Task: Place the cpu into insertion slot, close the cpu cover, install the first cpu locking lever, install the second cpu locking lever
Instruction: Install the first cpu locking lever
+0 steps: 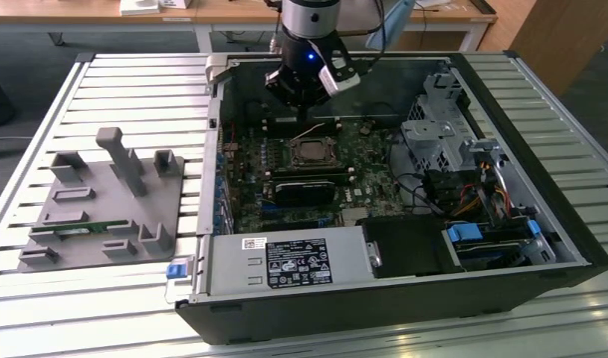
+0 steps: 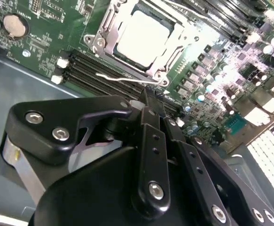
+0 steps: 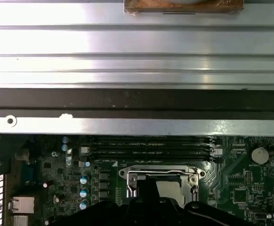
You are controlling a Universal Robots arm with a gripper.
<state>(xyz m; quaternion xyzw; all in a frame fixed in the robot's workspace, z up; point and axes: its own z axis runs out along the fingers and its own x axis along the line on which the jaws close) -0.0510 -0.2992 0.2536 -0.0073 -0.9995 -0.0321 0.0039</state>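
Observation:
The cpu (image 2: 141, 35), with a pale silver top, lies in the insertion slot (image 1: 312, 151) on the green motherboard. The cpu cover (image 2: 122, 63), a thin metal frame, lies flat around it. A thin wire locking lever (image 2: 120, 76) runs along the socket edge nearest the memory slots; it appears again as the locking lever (image 3: 160, 171). In the exterior view my gripper (image 1: 301, 119) hangs just behind the socket. Its black fingers (image 2: 151, 136) come together at the gripper (image 2: 145, 96) tip, shut and holding nothing, right beside that lever. In the first wrist view the gripper (image 3: 151, 188) body hides part of the chip.
The case wall (image 3: 137, 99) rises close behind the memory slots (image 3: 146, 148). A black card (image 1: 304, 190) lies in front of the socket, a grey power-supply box (image 1: 283, 265) at the front, and a drive cage (image 1: 443, 134) on the exterior view's right. A grey fixture plate (image 1: 104, 201) sits outside the case.

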